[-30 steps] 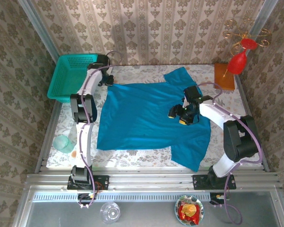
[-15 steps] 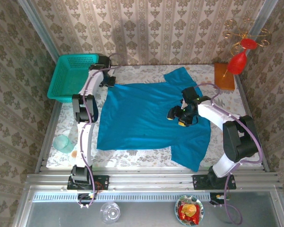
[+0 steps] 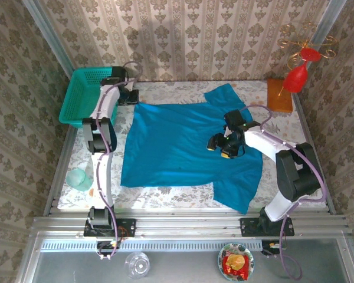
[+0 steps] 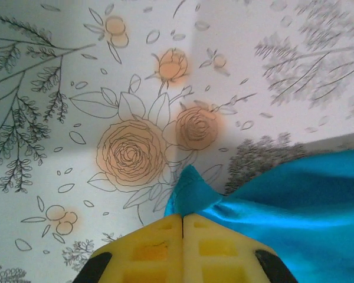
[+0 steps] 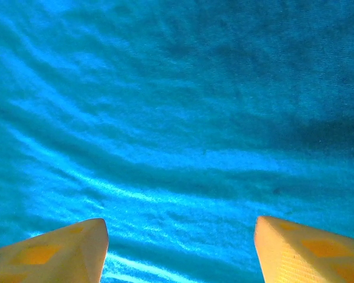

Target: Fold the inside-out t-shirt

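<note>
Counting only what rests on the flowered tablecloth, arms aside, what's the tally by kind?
t-shirt: 1
basket: 1
cup: 1
orange block: 1
Total: 4

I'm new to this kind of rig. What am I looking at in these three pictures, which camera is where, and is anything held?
Two thin robot arms are bolted at the near edge of a table with a flowered cover. The wide picture comes from a fixed camera above and behind them. The two close-ups come from a camera on each wrist, its yellow fingers at the bottom. A blue t-shirt lies spread out, and a teal basket sits at the far left corner. The left claw is shut, pinching the shirt's far left corner. The right claw is open above the cloth, holding nothing.
</note>
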